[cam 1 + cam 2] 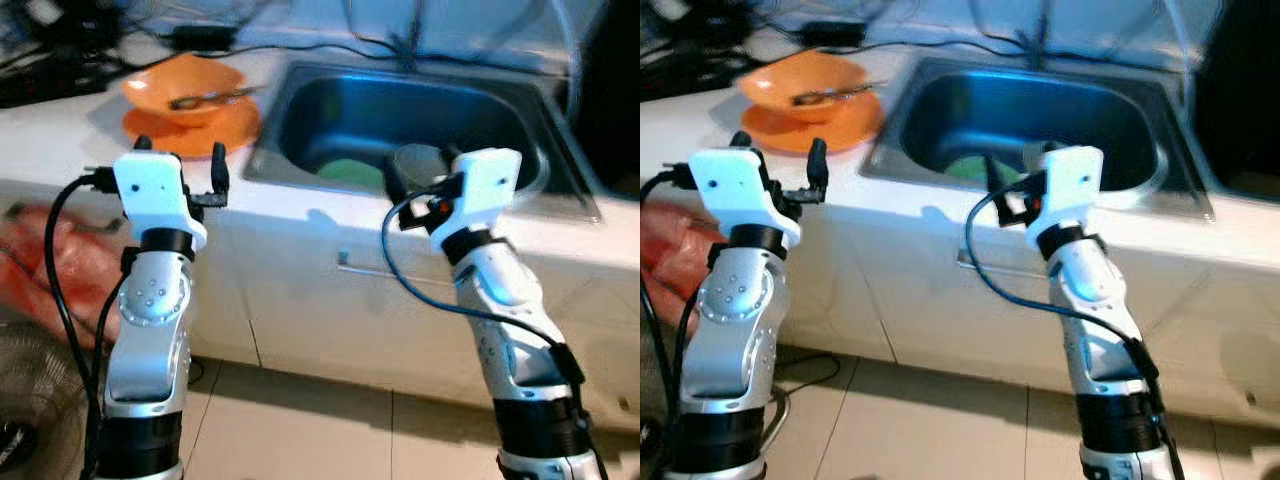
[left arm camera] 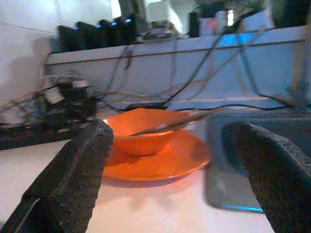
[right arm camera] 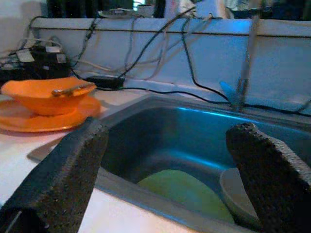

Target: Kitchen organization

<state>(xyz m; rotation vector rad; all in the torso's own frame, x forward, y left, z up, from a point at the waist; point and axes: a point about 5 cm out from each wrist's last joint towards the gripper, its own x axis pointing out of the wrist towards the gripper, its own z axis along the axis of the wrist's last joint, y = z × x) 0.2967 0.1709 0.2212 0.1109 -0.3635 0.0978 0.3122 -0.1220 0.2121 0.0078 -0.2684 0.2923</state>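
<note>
Bowl [image 2: 141, 133] on orange plate [image 2: 160, 162] lies just beyond wide-spread left hand [image 2: 170, 174].

black cables [image 1: 70, 50] on the counter, red bag [image 1: 40, 260], tiled floor [image 1: 300, 430]

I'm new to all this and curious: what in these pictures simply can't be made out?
- Utensil in the orange bowl: blurred in the eye views; spoon or fork, unclear.
- Green item in the sink: the near rim hides its lower part in the right wrist view.
- Pale dish beside it: partly behind a right gripper finger.
</note>
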